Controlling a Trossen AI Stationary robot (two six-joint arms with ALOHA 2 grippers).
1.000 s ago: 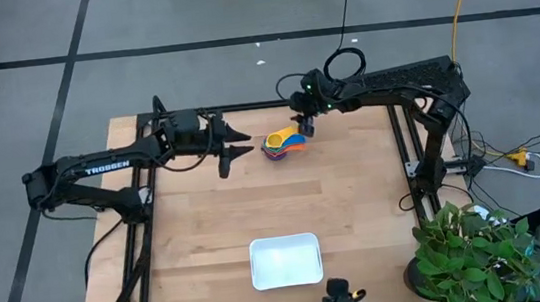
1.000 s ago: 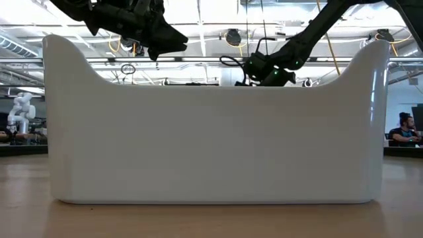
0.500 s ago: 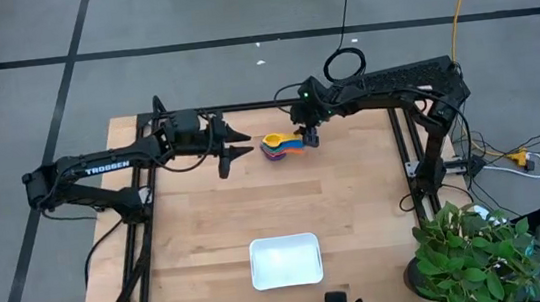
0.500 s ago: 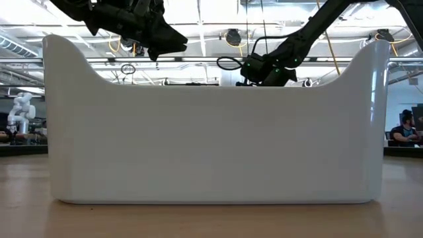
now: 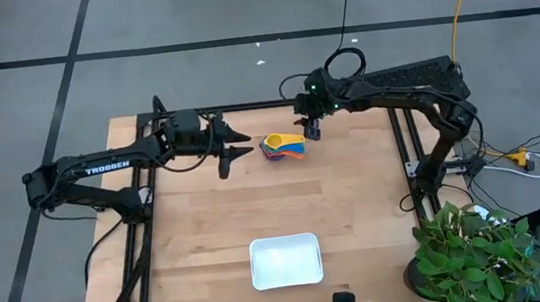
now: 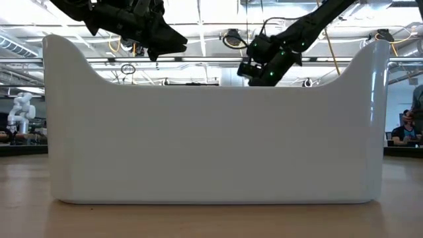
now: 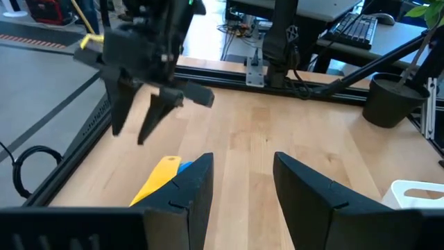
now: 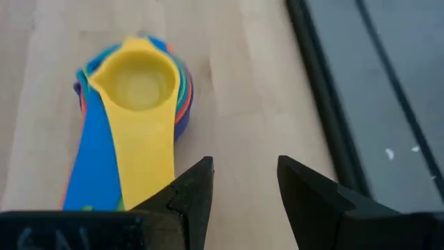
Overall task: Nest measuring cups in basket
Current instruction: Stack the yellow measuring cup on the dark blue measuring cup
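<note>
Measuring cups (image 5: 283, 148) nested on worktop (image 5: 275, 201); basket (image 5: 286, 260) unfilled; my right pincer (image 5: 310, 130) and left pincer (image 5: 239, 142) both apart.

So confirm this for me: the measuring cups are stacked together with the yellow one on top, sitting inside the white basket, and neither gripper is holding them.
Not quite. The measuring cups are stacked with the yellow one on top, and neither the left gripper nor the right gripper holds them, but they sit on the bare table, far from the basket. The high view shows it.
</note>
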